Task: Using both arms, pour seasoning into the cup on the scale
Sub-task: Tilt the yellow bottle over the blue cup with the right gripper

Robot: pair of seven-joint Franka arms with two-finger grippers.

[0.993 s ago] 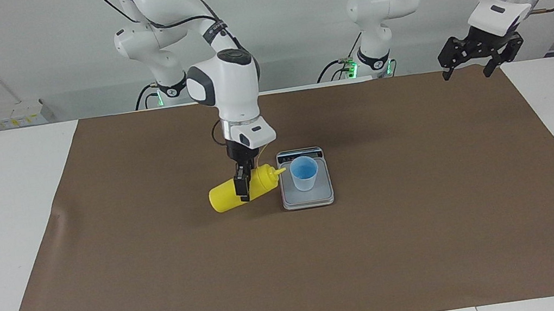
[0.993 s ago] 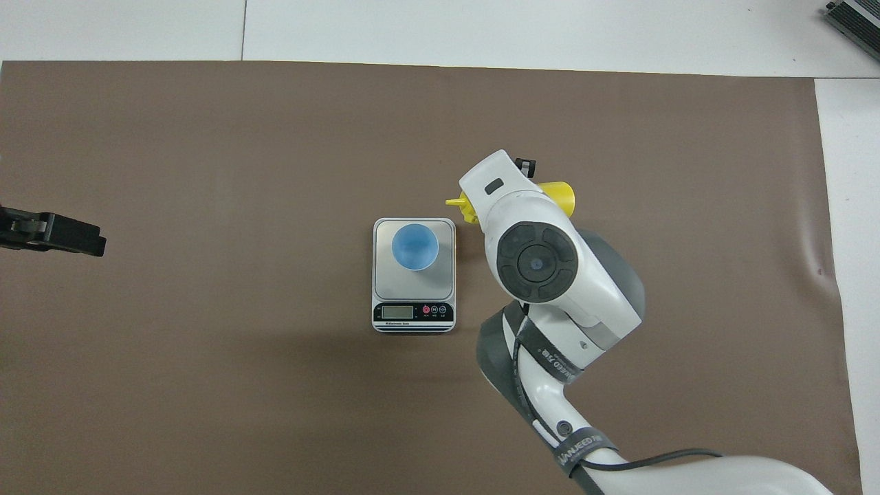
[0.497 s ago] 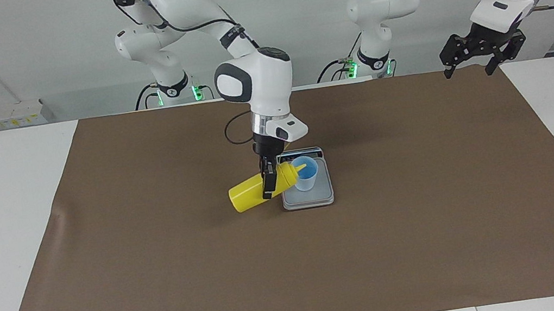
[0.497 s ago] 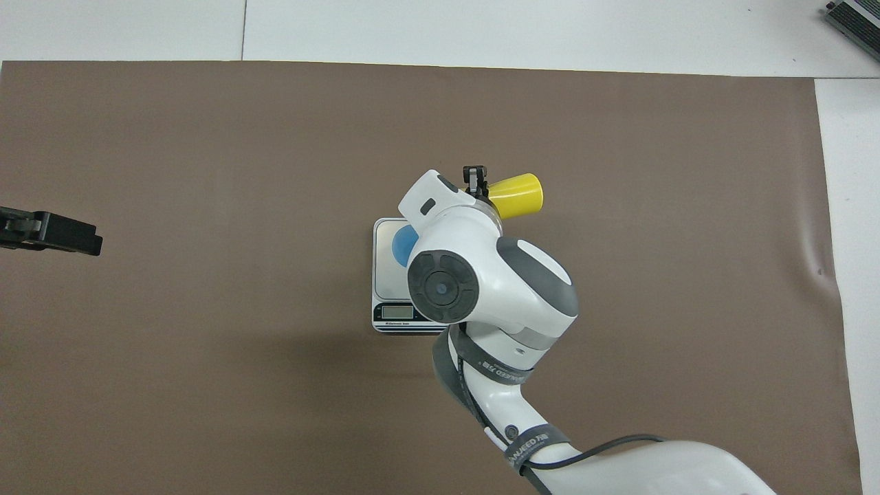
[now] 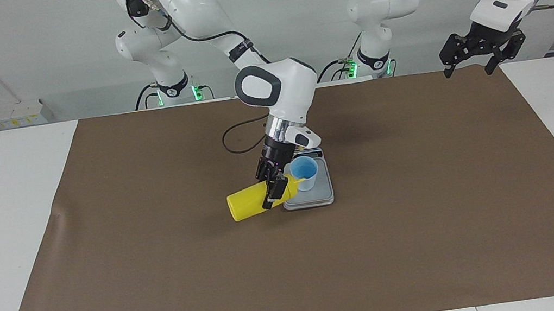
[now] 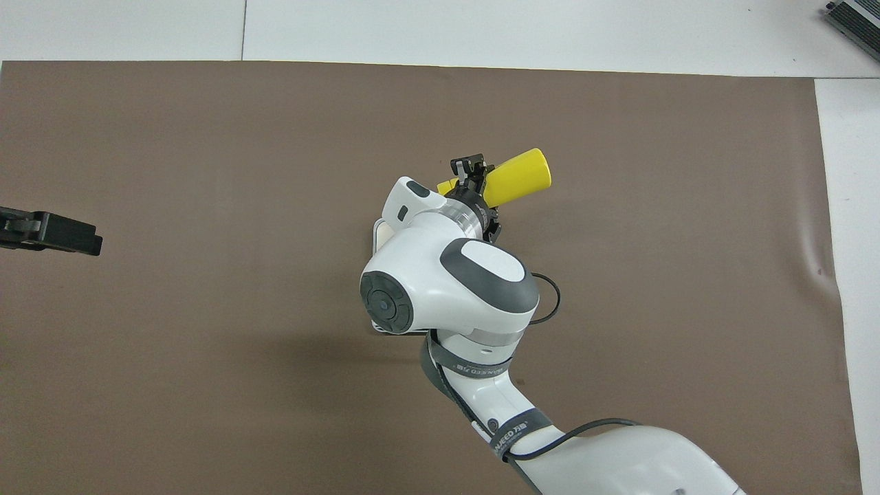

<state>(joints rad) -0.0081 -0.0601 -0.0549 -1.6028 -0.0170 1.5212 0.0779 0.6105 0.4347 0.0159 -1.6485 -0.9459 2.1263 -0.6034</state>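
Note:
My right gripper (image 5: 271,192) is shut on the yellow seasoning bottle (image 5: 248,203), which it holds on its side well above the mat. The thin nozzle points at the pale blue cup (image 5: 305,170), and its tip shows against the cup's wall. The cup stands on the silver-grey scale (image 5: 316,198). In the overhead view the right arm hides the cup and most of the scale (image 6: 379,234); the bottle (image 6: 522,177) sticks out past the right gripper (image 6: 471,172). My left gripper (image 5: 476,57) waits open and empty, raised over the mat's edge at the left arm's end; it also shows in the overhead view (image 6: 51,232).
A brown mat (image 5: 163,276) covers most of the white table (image 5: 1,218). A black cable loops from the right wrist (image 5: 236,139) over the mat beside the scale. A grey device (image 6: 856,17) lies at the table's corner.
The right gripper carried the bottle sideways to the scale until the nozzle reached the cup. The right wrist leaned over the scale, and the bottle stayed at about the same height. The left arm stayed still.

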